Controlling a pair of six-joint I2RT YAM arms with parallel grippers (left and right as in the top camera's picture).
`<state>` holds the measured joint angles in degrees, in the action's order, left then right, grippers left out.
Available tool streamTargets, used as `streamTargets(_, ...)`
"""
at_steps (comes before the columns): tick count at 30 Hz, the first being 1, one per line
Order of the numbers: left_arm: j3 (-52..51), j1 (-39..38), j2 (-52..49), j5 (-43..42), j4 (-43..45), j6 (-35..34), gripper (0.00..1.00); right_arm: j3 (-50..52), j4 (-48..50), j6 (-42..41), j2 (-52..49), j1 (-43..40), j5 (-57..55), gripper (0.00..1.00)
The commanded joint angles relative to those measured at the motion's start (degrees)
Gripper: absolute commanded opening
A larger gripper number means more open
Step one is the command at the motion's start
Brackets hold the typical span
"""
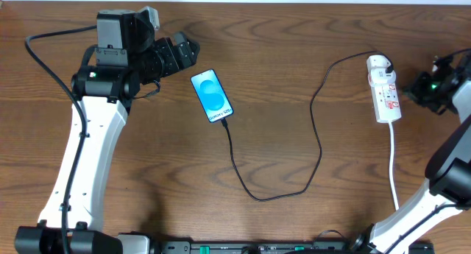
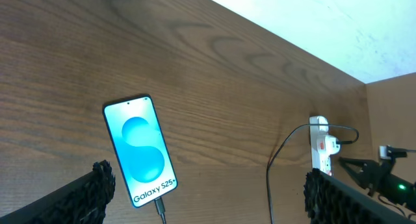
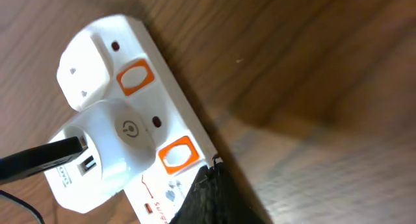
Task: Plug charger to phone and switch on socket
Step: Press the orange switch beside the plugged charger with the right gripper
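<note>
a slim black-edged smartphone with a bright blue screen (image 1: 212,96) lies flat and face up on the brown wood-grain table (image 1: 294,48), left of centre, with its lower end angled toward the right. in the left wrist view its screen (image 2: 140,149) reads "galaxy s25+". a long thin black charger cable (image 1: 316,136) meets the phone's lower edge, loops down across the middle of the table, then climbs to the top end of a white elongated power strip (image 1: 384,88) lying near the right side. a white cord (image 1: 394,166) runs from the strip's lower end toward the near table edge.

in the right wrist view, a white block adapter (image 3: 110,146) sits in the strip (image 3: 169,87), and the cable's flat black connector (image 3: 39,159) enters its side. two orange rocker switches (image 3: 135,78) show on the strip's face, one beside each outlet.

the left gripper (image 1: 185,54) hovers just up and left of the phone, its jaws spread wide with nothing between them; its black ridged fingers (image 2: 91,191) frame the phone and the far-off strip. the right gripper (image 1: 412,90) sits just beside the strip's right edge with its jaws fully closed and empty. its dark tip (image 3: 211,191) is right next to the lower orange switch; whether they touch i cannot tell.
</note>
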<state>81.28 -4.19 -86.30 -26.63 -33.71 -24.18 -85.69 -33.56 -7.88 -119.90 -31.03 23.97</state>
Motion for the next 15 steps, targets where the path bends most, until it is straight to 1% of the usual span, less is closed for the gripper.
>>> streamTargets(1, 0.0, 0.2, 0.2, 0.3, -0.2, -0.1, 0.95, 0.2, -0.1, -0.2, 2.1, 0.3, 0.8, 0.01)
streamTargets(15, 0.0, 0.2, 0.2, 0.3, -0.2, -0.1, 0.95, 0.3, 1.1, 2.8, 1.1, 3.4, -0.5, 0.01)
